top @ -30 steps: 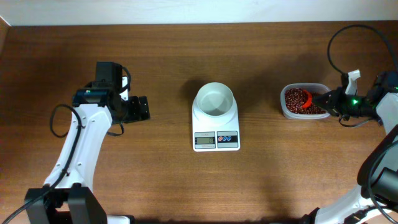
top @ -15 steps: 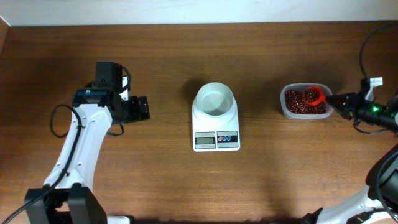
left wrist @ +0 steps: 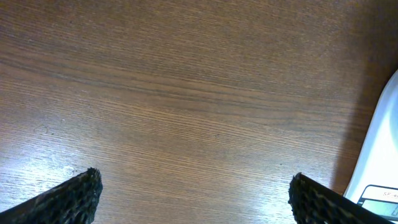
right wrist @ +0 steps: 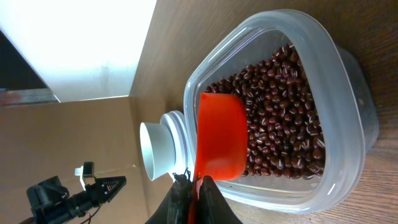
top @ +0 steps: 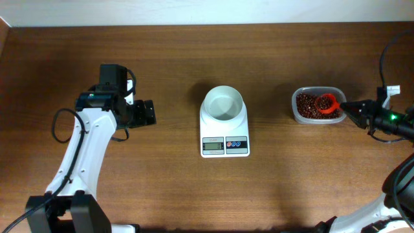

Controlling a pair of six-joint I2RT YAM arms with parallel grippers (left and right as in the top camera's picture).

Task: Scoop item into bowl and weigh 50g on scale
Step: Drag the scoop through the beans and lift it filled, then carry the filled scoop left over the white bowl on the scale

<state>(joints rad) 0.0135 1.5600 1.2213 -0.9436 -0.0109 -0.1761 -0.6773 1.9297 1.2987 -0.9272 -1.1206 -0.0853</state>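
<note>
— So, what is at the left?
— The left gripper [top: 147, 112] hangs over bare wood, jaws wide apart, holding nothing. The table [top: 194, 194] is dark brown with a fine grain running left to right, and a pale wall [top: 194, 11] runs along its far edge.
— And the middle?
— The white scale [top: 224, 133], display and two buttons on its near side, with the white bowl [top: 224, 103] standing on its far part.
— Where are the beans?
— The beans [top: 308, 110] lie heaped in a clear tub [top: 294, 111] to the right, well apart from the scale. A red scoop [top: 328, 102] sits over them at the tub's right side.
— The right gripper?
— The right gripper [right wrist: 193, 186] has its jaws pinched together on the scoop's handle, just right of the tub.
</note>
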